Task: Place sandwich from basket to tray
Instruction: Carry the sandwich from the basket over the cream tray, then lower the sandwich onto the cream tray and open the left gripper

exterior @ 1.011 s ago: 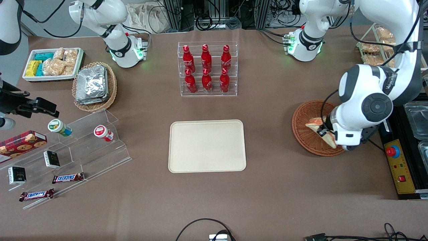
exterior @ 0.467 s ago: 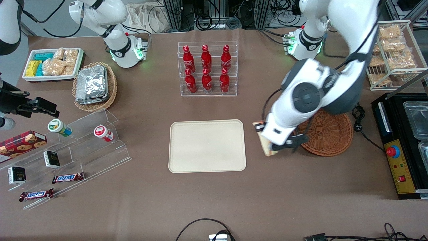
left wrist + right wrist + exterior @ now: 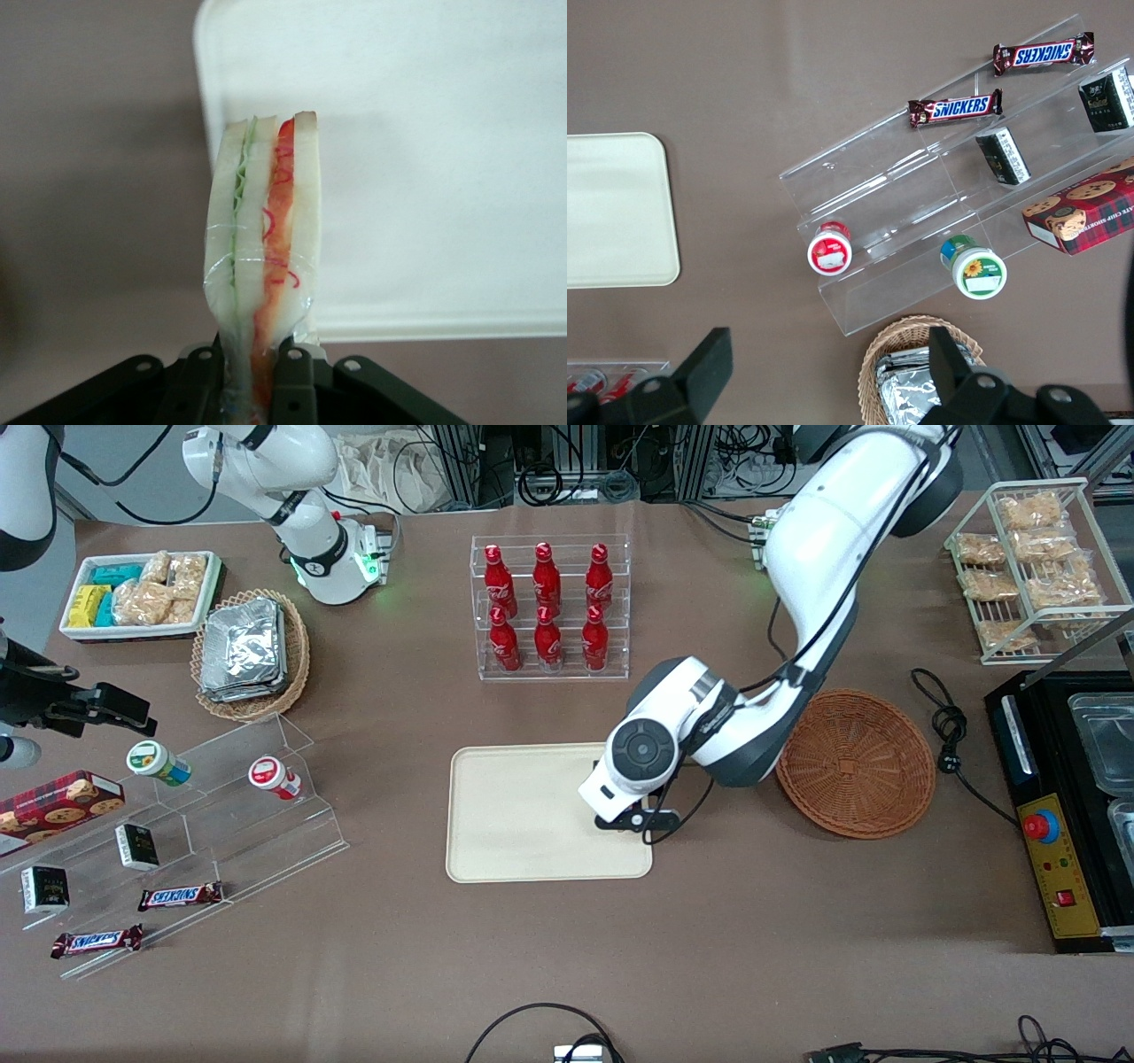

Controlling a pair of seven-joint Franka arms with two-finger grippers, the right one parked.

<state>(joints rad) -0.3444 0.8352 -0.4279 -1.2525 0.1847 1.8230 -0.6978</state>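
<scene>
The desk [image 3: 753, 957] is covered in plain brown. A cream tray [image 3: 523, 815] lies flat near its middle. A red-brown basket [image 3: 855, 762] sits beside the tray, toward the working arm's end. A clear rack of red bottles [image 3: 549, 607] stands farther from the front camera than the tray. Toward the parked arm's end lie a tan basket of foil packs [image 3: 251, 654], a white tray of snack packs [image 3: 140, 593] and a clear stepped stand [image 3: 221, 841]. A wire rack of bagged snacks [image 3: 1032, 567] stands toward the working arm's end. The gripper [image 3: 257, 376] hangs above the tray's edge, probably clear of the desk, clamped on the sandwich [image 3: 261, 266].
</scene>
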